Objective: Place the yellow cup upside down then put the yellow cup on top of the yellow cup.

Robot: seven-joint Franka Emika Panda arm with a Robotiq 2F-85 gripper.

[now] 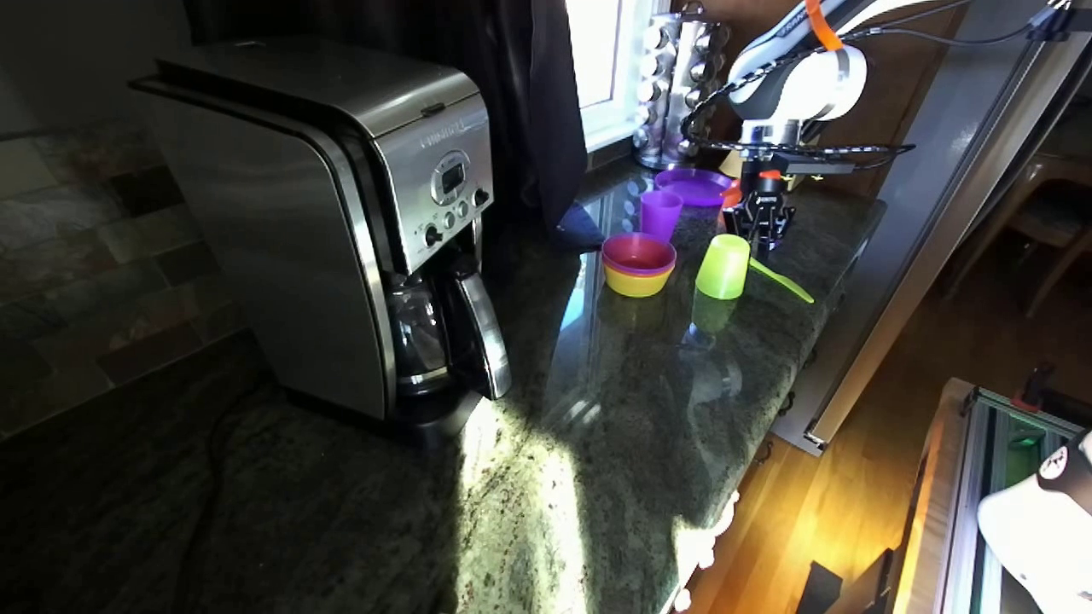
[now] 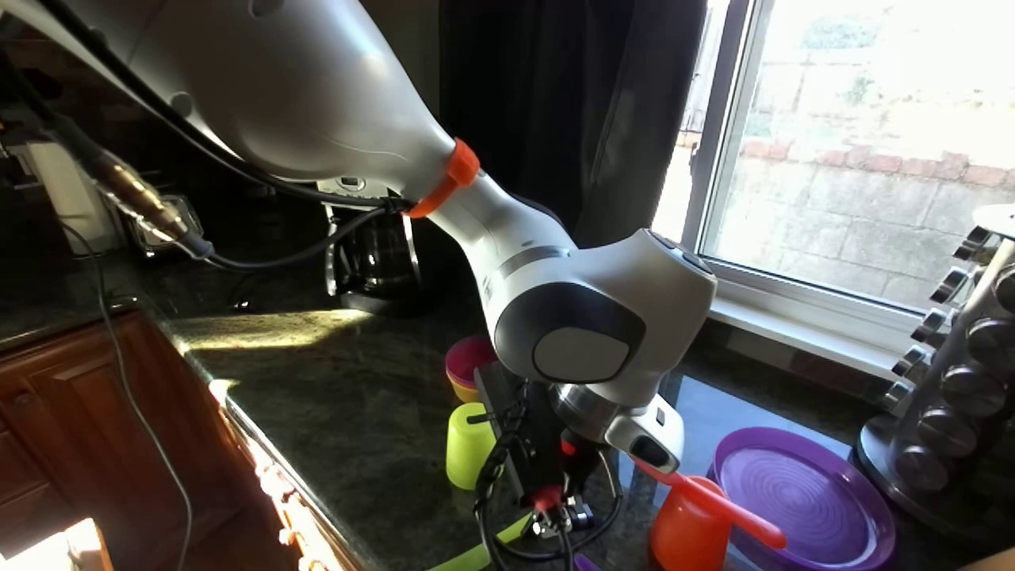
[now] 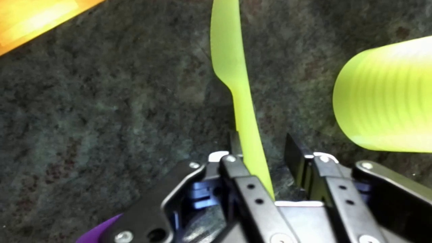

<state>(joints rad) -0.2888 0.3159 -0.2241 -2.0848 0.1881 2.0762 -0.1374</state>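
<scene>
Gripper (image 3: 264,148) parted near ribbed, tapered, inverted cup (image 3: 388,98).

In the wrist view, the knife (image 3: 238,77) lies partly under the tool (image 3: 264,145); the cup (image 3: 388,98) sits to its right.

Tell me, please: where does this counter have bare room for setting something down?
A wide bare patch of counter lies between the coffee maker and the bowls. A smaller one lies between the knife and the counter's edge. It is crowded around the pincer, with the knife and the yellow-green cup near, and beside the plate, where a red cup sits.
</scene>
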